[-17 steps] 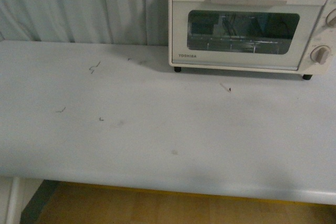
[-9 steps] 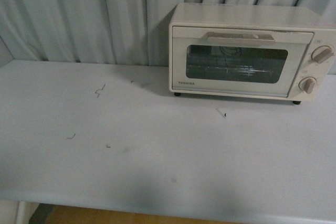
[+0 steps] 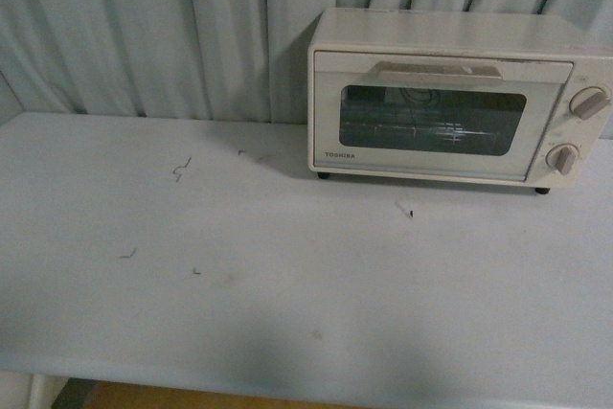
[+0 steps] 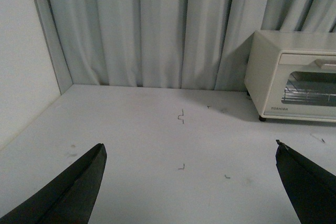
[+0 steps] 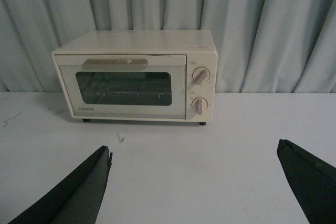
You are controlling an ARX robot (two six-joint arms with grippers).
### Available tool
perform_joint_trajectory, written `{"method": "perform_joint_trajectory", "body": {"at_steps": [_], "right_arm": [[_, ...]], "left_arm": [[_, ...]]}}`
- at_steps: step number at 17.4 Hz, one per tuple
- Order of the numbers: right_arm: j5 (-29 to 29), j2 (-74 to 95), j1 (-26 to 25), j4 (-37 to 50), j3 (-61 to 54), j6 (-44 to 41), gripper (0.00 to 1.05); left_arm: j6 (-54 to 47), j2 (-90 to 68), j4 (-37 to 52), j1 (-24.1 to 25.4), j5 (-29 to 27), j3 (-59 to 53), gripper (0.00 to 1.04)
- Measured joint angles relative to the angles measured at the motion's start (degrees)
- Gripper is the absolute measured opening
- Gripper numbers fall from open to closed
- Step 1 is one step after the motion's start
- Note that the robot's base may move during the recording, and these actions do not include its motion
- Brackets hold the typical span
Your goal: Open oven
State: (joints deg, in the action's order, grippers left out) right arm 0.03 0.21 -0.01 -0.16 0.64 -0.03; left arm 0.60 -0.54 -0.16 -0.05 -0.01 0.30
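Observation:
The cream-white Toshiba oven stands at the back right of the white table, against the curtain. Its glass door is shut, with the flat bar handle along the door's top edge and two knobs on the right. It also shows in the right wrist view and in part in the left wrist view. My left gripper is open and empty above the table, well short of the oven. My right gripper is open and empty, facing the oven's front from a distance. Neither arm shows in the front view.
Grey-white curtains hang behind the table. A white wall borders the table's far left in the left wrist view. Small dark scraps and a tiny white bit lie on the tabletop. The table's front edge is near.
The front view has tilted upward: the oven and table marks sit lower in the frame, more curtain shows, and the floor below the table edge has nearly left view. The oven has not changed.

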Motion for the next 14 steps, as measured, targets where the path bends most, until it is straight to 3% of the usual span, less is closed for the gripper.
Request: {"method": "perform_joint_trajectory", "body": {"at_steps": [14], "right_arm": [[0.0, 0.0, 0.0, -0.1, 0.0, 0.0, 0.98]], "left_arm": [[0.0, 0.0, 0.0, 0.0, 0.0, 0.0, 0.98]]}}
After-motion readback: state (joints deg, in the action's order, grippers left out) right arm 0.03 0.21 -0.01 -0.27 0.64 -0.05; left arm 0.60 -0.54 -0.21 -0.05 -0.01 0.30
